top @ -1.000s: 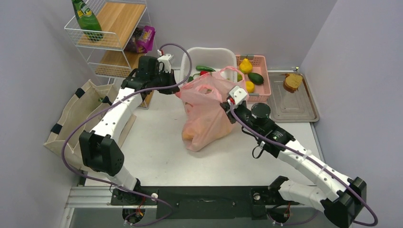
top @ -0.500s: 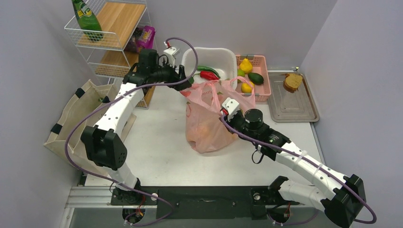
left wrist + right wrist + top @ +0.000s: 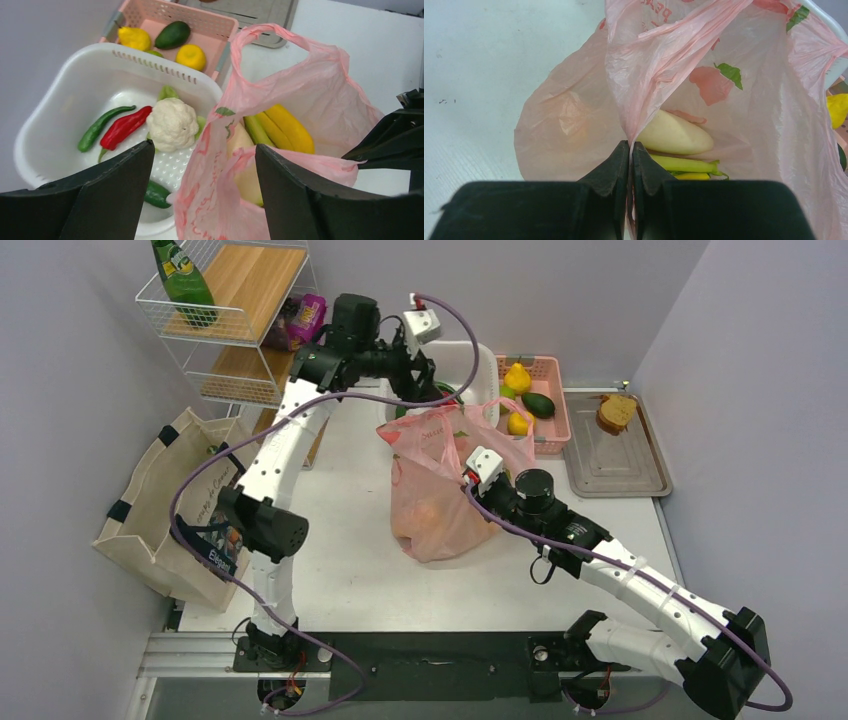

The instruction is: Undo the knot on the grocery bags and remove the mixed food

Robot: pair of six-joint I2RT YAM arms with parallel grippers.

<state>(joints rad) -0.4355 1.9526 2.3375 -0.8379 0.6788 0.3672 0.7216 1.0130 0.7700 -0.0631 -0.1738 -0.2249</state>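
The thin pink plastic bag (image 3: 440, 505) stands mid-table with its mouth open. No knot shows; its handle loop (image 3: 265, 32) hangs free of the other. My left gripper (image 3: 204, 147) hovers open above the white basket, touching nothing. My right gripper (image 3: 630, 145) is shut on the bag's near rim. Inside lie yellow bananas (image 3: 285, 125), a white radish (image 3: 674, 134) and a pale-green stalk (image 3: 681, 163). The beige tote (image 3: 160, 490) lies at the left. A green bottle (image 3: 183, 280) stands on the shelf.
A white basket (image 3: 75, 80) behind the bag holds a cauliflower (image 3: 172, 122) and a red pepper (image 3: 122, 127). A pink crate (image 3: 548, 425) with fruit and a metal tray (image 3: 620, 460) with bread sit at the back right. The wire shelf (image 3: 235, 335) holds a purple packet (image 3: 305, 320).
The left gripper let go of the bag's handle, opened wide, and swung up and right above the basket. The bag's mouth fell open. The right gripper shifted towards the bag and holds its rim.
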